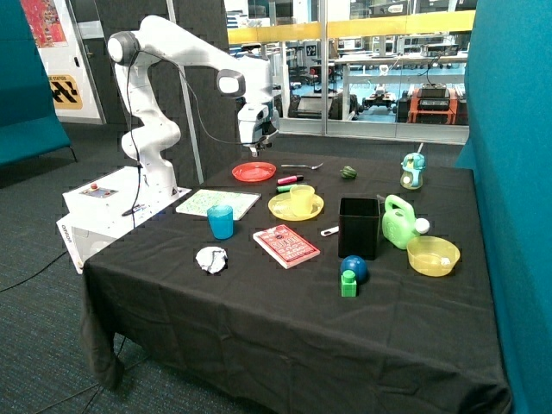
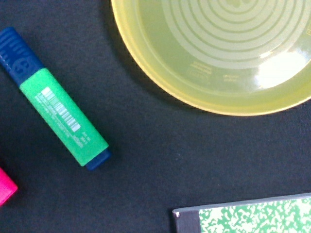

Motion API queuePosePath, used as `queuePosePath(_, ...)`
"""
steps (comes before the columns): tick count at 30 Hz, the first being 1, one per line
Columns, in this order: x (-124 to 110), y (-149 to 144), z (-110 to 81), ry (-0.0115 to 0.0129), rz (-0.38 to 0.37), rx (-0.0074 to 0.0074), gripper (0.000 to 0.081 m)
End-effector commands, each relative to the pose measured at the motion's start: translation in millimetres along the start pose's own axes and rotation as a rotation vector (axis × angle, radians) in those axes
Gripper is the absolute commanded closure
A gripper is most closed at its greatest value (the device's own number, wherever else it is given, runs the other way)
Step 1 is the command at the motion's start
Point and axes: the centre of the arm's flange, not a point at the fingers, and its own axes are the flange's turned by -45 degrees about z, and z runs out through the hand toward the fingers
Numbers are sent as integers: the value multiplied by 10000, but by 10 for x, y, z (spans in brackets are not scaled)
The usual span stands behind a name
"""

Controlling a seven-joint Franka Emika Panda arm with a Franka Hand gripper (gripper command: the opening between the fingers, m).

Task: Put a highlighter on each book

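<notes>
Green highlighter (image 2: 56, 99) lies bare on the desk (image 1: 259, 328). I'd descend square across its barrel. Whether the jaws are released or clenched, I cannot tell.

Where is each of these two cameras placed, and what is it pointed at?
Outside view: stands off the table's corner, facing the white arm, its hand and the whole black table.
Wrist view: rides on the arm, looking down at the cloth; none of the robot shows.
Shared: the green highlighter, the yellow plate, the green speckled book and the pink highlighter.
</notes>
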Motion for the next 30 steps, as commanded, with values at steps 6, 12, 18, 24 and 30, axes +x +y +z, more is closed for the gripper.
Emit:
queuePosePath(6, 18, -107, 33, -98, 513, -10, 543)
queuePosePath(12, 16, -240, 76, -98, 186, -8, 648)
queuePosePath(18, -9, -378, 159, -98, -200, -7, 661)
queuePosePath(24, -53, -582, 282, -98, -779, -4, 657)
queuePosePath(30, -80, -855, 410, -98, -1640, 1, 642)
